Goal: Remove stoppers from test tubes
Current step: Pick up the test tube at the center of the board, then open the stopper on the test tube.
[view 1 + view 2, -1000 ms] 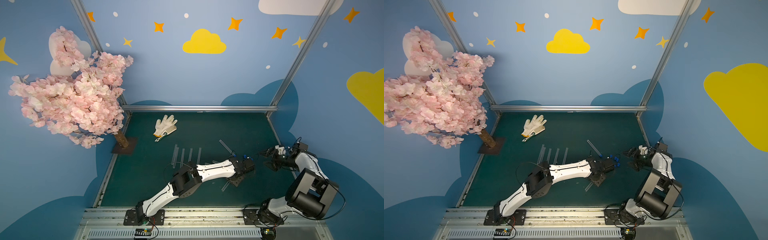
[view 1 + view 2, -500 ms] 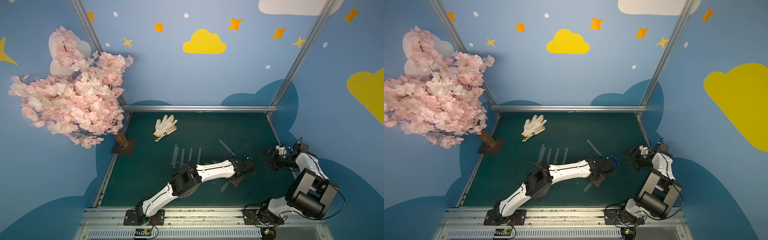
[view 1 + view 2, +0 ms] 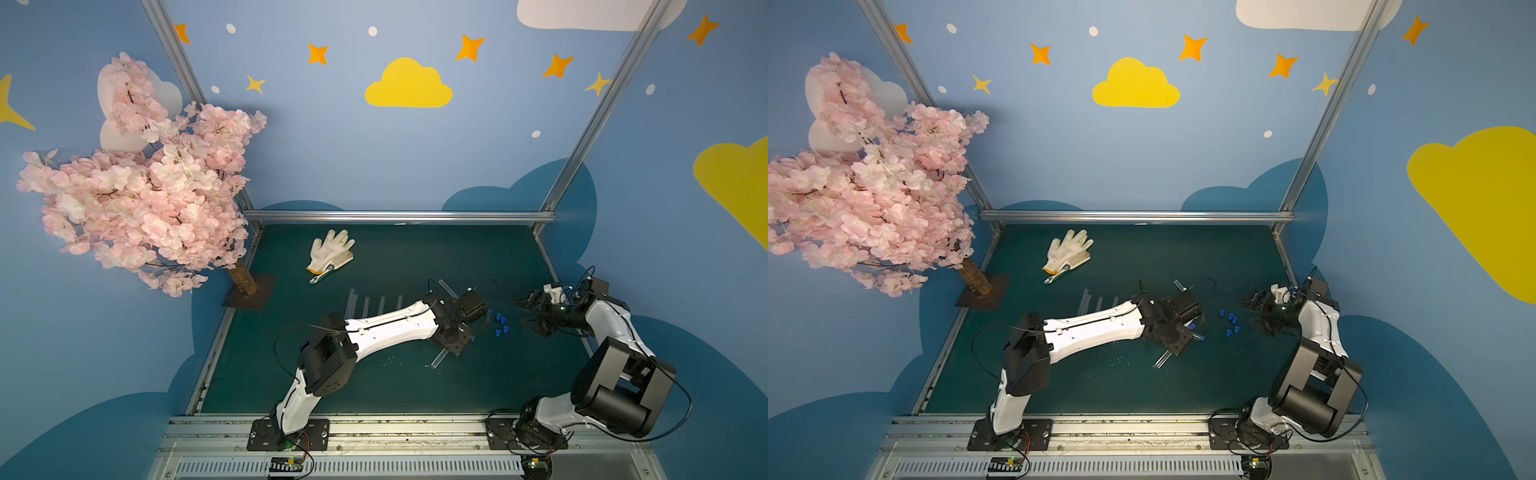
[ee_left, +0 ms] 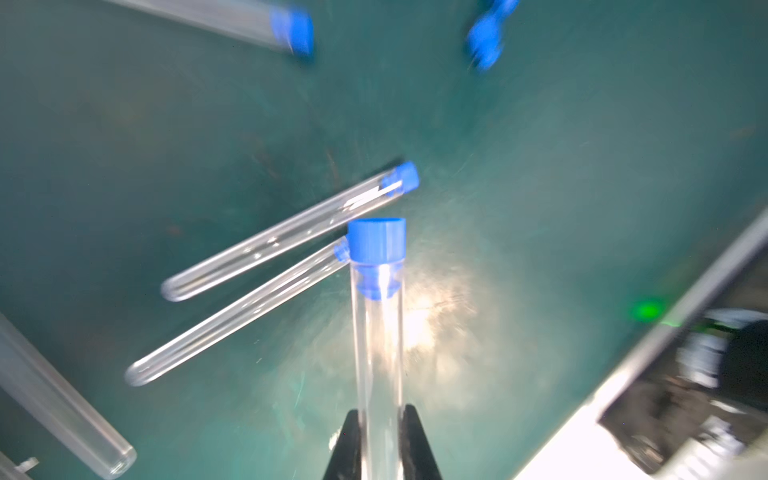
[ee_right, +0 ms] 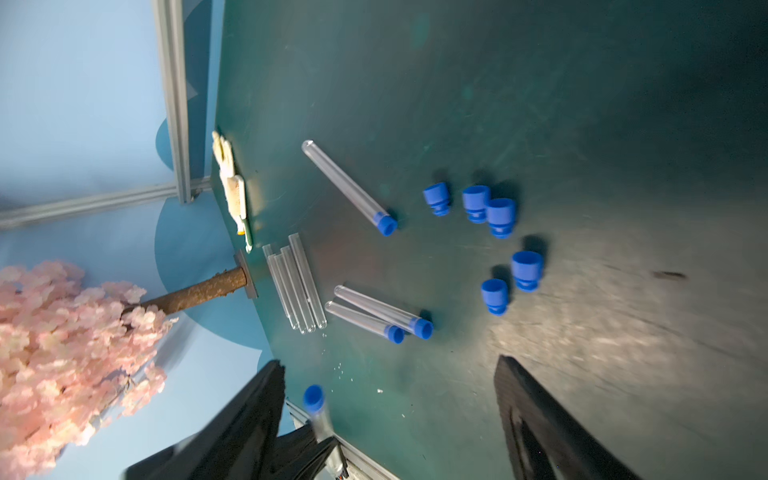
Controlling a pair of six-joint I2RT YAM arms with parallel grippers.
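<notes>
This is a staged robot-testing booth: blue walls [image 3: 332, 158] painted with yellow clouds [image 3: 409, 85] and stars [image 3: 470, 46], aluminium frame posts [image 3: 601, 108], a green mat [image 3: 415, 257], a fake cherry-blossom tree [image 3: 137, 195] at the left, and two robot arms [image 3: 390, 328] bolted to a rail [image 3: 415, 432] along the bottom edge.

Tabletop [image 3: 395, 257]: dark teal-green, scuffed pale in patches. Every stopper [image 5: 476, 202]: bright blue. Every test tube [image 5: 345, 185]: clear, colourless. Glove [image 3: 331, 250]: off-white, yellow cuff edge. Tree [image 3: 141, 199]: pale pink blossom, brown trunk. Walls [image 3: 332, 158]: blue, with yellow clouds, orange stars, white dots. Arms [image 3: 390, 328]: white shells, black joints. Left end effector [image 4: 381, 409], right end effector [image 5: 388, 362]: black.
</notes>
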